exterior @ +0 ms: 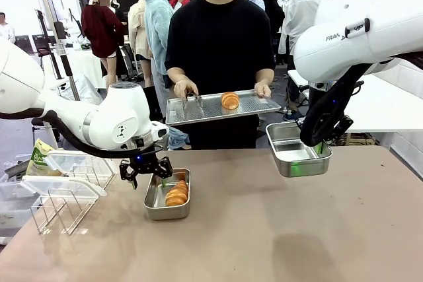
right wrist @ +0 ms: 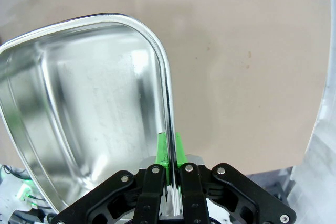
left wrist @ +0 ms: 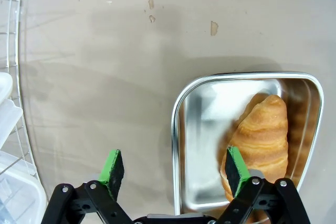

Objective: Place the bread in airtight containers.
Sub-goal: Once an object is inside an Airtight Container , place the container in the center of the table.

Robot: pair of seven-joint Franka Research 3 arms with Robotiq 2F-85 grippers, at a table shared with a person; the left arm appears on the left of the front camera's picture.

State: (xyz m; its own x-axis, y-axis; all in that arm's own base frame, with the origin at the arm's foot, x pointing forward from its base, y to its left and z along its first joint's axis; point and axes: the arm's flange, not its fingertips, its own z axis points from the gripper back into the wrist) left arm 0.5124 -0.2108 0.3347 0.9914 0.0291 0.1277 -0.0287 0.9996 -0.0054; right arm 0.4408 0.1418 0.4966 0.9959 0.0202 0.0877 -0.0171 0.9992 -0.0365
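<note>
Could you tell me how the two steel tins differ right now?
The left tin sits on the table holding a roll; the right tin is empty. The right tin is held aloft, its rim pinched by the right gripper; the left tin is ungripped. Both are lidless.

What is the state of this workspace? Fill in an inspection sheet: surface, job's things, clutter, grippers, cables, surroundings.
Surface: beige-grey tabletop, a few small marks.
Job's things: one golden-brown ridged roll lies in a small rounded stainless-steel tin on the table. A second roll sits on a perforated metal tray held by the person. An empty steel tin is gripped by its rim.
Clutter: wire rack with clear plastic lids at the robot's left; metal tongs in the person's hand.
Grippers: left gripper open, over the filled tin's rim; right gripper shut on the empty tin's rim.
Cables: black cable along the left arm.
Surroundings: people and other tables behind.
</note>
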